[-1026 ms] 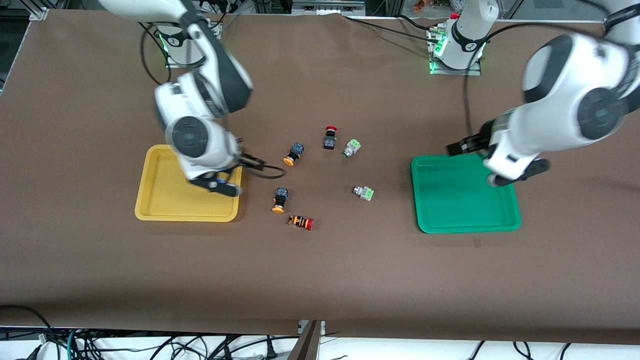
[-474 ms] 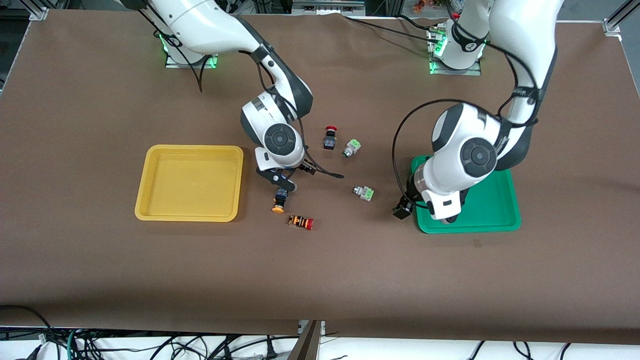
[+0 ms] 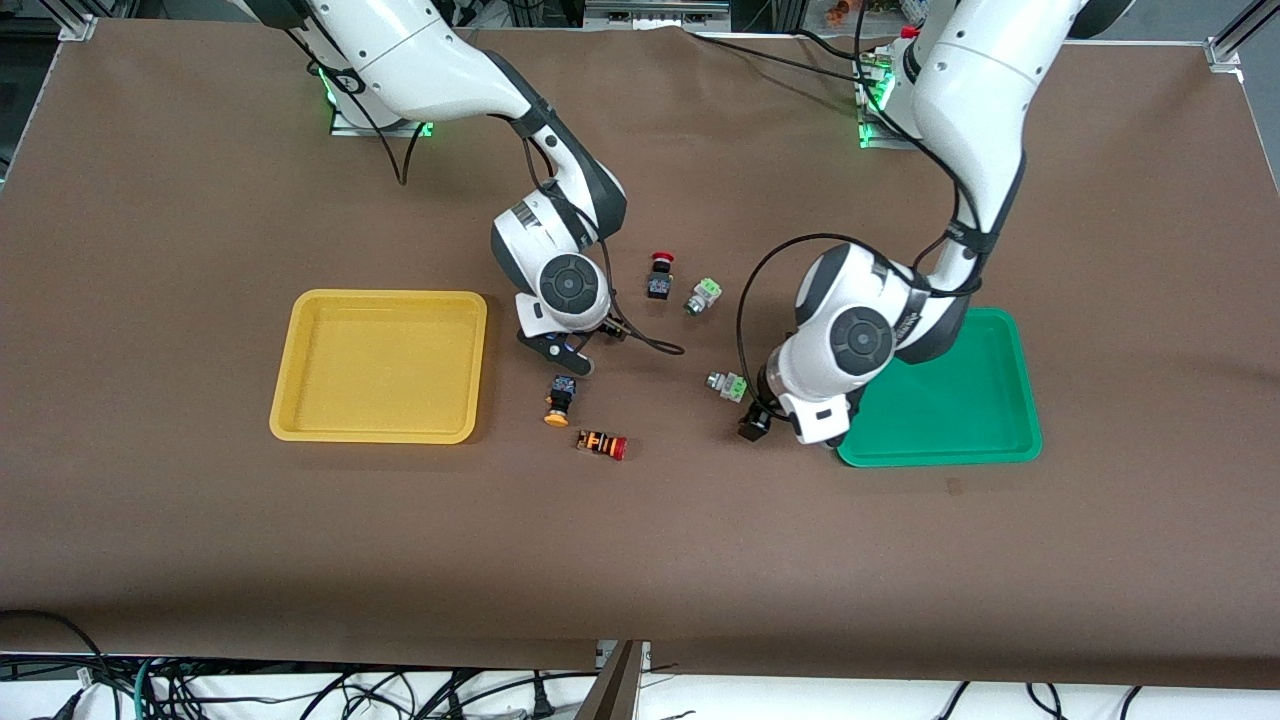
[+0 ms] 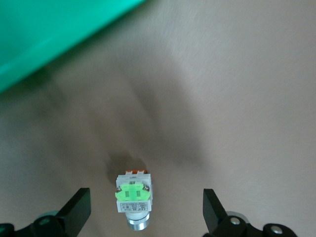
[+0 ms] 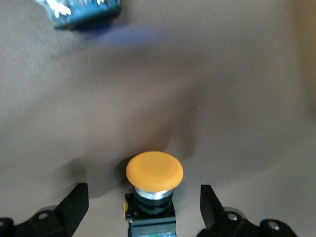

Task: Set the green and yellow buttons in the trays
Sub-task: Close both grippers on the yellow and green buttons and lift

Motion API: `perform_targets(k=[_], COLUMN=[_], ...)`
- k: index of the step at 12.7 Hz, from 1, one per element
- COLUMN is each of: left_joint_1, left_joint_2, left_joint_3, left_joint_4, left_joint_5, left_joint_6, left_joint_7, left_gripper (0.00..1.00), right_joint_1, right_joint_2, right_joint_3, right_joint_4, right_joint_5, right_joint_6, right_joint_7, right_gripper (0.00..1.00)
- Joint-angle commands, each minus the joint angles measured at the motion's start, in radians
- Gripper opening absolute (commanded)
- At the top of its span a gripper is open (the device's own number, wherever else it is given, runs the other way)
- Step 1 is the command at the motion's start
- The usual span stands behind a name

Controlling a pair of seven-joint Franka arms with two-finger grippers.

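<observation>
The yellow tray (image 3: 300,400) lies toward the right arm's end and the green tray (image 3: 960,400) toward the left arm's end; its edge shows in the left wrist view (image 4: 44,34). My left gripper (image 3: 752,420) (image 4: 146,210) is open, low over a green button (image 3: 728,385) (image 4: 132,197) that lies between its fingers, untouched. My right gripper (image 3: 565,352) (image 5: 144,202) is open, straddling a yellow button (image 5: 154,173) that the hand hides in the front view. A second yellow button (image 3: 560,398) (image 5: 84,12) and a second green button (image 3: 703,295) lie loose on the table.
A black switch with a red cap (image 3: 660,275) lies beside the second green button. An orange-striped switch with a red cap (image 3: 602,443) lies just nearer the front camera than the second yellow button. Cables loop from both wrists.
The right arm swung from over the yellow tray to the yellow button near the table's middle. The left arm swung from the green tray's edge to the green button beside it.
</observation>
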Motion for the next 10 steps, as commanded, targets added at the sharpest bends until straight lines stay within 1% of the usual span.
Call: perform_targets(k=[1,2,3,4,5,6,7,9,10], left_joint_1=[-0.025,-0.045,-0.062,-0.071,-0.071,-0.069,-0.071,-0.068,-0.056], left_joint_2=[0.035,0.05,0.065,0.075,0.081,0.085,0.093,0.092,0.075], left_joint_3=[0.013,0.013,0.014,0.016,0.017,0.02,0.022,0.02,0.022], left_joint_4=[0.011,0.011,0.011,0.011,0.011,0.011,0.011,0.009,0.006], left_joint_5=[-0.003,-0.003,-0.003,-0.005,-0.003,-0.002,-0.002,0.015,0.016], left_joint_6=[0.005,0.005,0.005,0.014,0.034,0.042,0.042,0.024,-0.027], left_joint_7=[-0.021,-0.033,-0.053,-0.059,-0.062,-0.064,-0.062,-0.065,-0.065], left_gripper=[1.0,1.0,1.0,1.0,0.77,0.57,0.29,0.0,0.0], right_joint_1=[0.005,0.005,0.005,0.003,-0.001,-0.009,-0.015,-0.027,-0.027], right_joint_2=[-0.036,-0.037,-0.043,-0.051,-0.072,-0.097,-0.12,-0.145,-0.143], right_joint_3=[0.015,0.016,0.018,0.018,0.012,-0.014,-0.063,-0.176,-0.25], right_joint_4=[-0.055,-0.054,-0.054,-0.055,-0.057,-0.054,-0.052,-0.046,-0.046], right_joint_5=[0.015,0.015,0.015,0.015,0.015,0.017,0.017,0.017,0.015], right_joint_6=[0.016,0.011,0.008,0.002,-0.016,-0.059,-0.094,-0.174,-0.199], right_joint_7=[-0.001,-0.002,-0.013,-0.039,-0.088,-0.154,-0.224,-0.414,-0.515], right_gripper=[0.39,0.15,0.01,0.0,0.0,0.0,0.0,0.0,0.0])
